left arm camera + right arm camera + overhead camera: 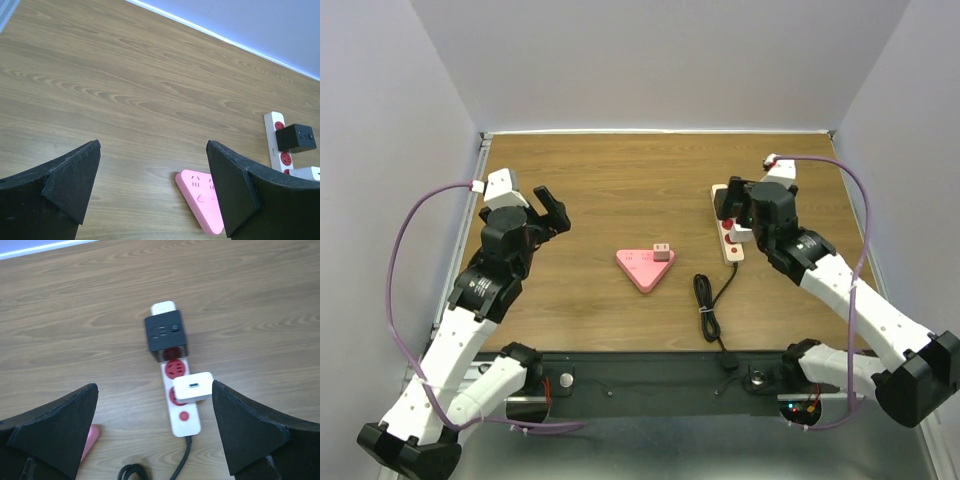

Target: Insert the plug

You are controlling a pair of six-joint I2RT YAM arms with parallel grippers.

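White plug (194,386) is sitting on the strip (186,429), three o'clock of the pink block (645,266): likely light, rigid, slick; take its flat sides. Both jaws are gaping, empty.

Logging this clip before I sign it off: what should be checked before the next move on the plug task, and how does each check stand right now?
1. right gripper open and empty above the strip: ok.
2. left gripper open, empty, away from the strip: ok.
3. white plug on the near socket of the power strip: it sits slightly askew. Fully seated: cannot tell.
4. black adapter at the strip's far end, apart from the white plug: ok.
5. middle socket uncovered: ok.
6. cord coiled on the table, clear of both arms: ok.
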